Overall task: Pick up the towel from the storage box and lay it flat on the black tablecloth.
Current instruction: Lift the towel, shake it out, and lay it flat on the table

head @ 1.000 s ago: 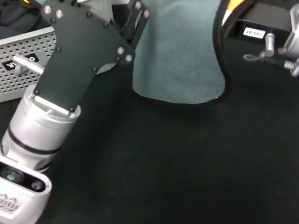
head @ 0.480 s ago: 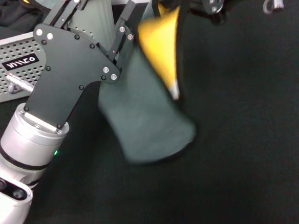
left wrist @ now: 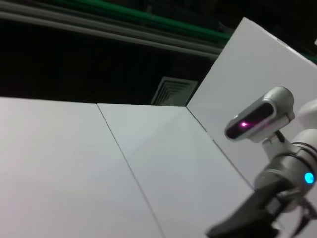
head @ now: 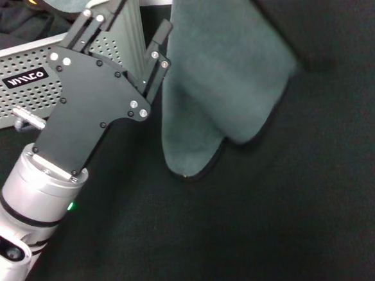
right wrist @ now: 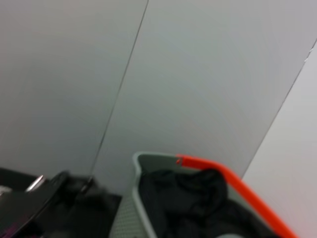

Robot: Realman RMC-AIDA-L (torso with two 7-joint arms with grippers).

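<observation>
Left pincer [head: 142,29] beside storage box [head: 17,94].

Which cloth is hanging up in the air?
The grey towel, dangling above the black tablecloth. The black garment lies bundled inside the storage box.

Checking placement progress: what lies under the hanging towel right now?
Under the towel lies the black tablecloth; the towel's lower hem reaches or nearly reaches it. The cloth behind the draped part is hidden. The left gripper, open, is beside the towel, near the storage box.
</observation>
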